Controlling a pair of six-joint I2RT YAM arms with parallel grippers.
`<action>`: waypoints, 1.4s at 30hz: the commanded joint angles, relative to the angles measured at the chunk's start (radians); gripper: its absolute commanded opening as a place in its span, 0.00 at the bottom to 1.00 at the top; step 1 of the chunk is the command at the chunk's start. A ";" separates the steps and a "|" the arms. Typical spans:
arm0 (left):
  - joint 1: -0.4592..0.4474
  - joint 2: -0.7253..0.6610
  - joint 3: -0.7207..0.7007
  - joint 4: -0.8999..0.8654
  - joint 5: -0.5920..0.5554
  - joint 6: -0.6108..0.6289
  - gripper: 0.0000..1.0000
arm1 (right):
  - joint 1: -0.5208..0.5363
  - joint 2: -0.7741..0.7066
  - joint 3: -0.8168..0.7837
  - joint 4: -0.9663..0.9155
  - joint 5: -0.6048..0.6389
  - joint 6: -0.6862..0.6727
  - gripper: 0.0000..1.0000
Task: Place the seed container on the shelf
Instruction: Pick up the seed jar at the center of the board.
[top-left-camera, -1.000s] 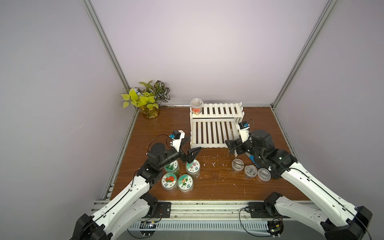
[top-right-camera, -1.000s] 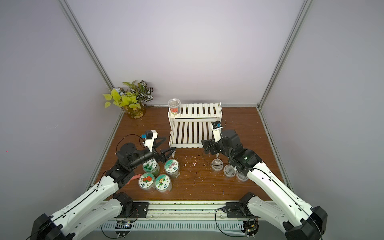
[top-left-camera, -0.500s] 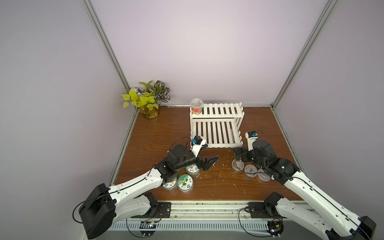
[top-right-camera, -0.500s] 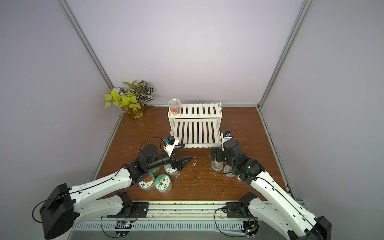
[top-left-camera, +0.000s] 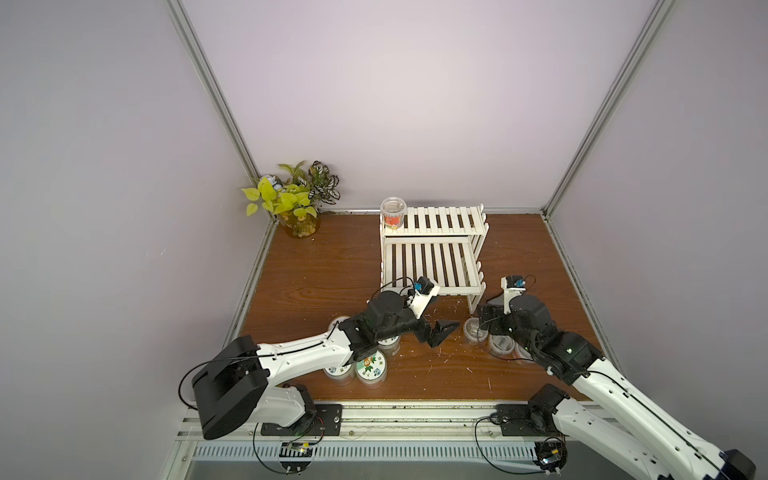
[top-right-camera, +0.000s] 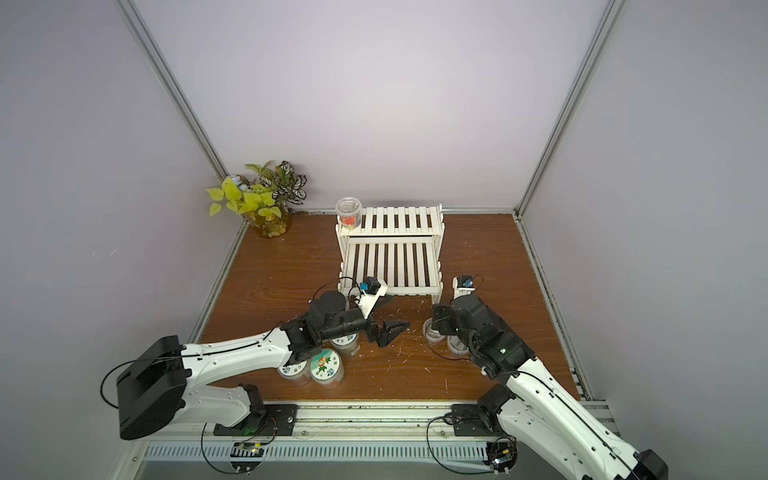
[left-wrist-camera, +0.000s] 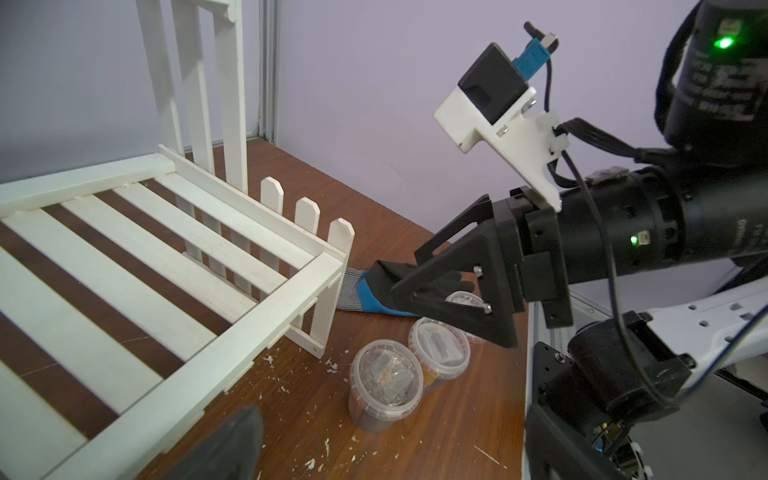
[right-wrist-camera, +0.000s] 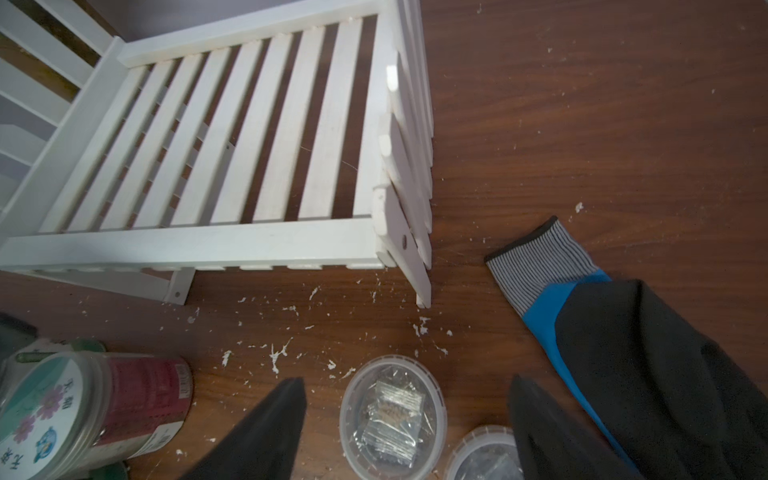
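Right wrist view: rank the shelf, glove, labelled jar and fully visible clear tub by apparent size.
1. shelf, though it runs out of frame
2. glove, also cut off by the frame
3. jar
4. tub
Jar and tub lie about equally near, so their order is fair.

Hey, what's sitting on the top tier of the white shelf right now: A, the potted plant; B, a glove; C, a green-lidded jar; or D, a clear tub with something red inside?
D: in both top views a clear tub with red contents stands at one end of the upper tier of the shelf.
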 joint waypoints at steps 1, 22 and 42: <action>-0.009 0.020 0.023 0.052 -0.016 -0.009 1.00 | -0.004 -0.023 -0.017 -0.022 0.039 0.079 0.81; -0.008 0.050 0.025 -0.042 -0.143 0.047 1.00 | -0.004 0.237 0.023 0.020 -0.073 -0.070 0.82; -0.010 0.004 -0.029 -0.015 -0.163 0.051 1.00 | -0.002 0.299 0.020 0.028 -0.097 -0.109 0.82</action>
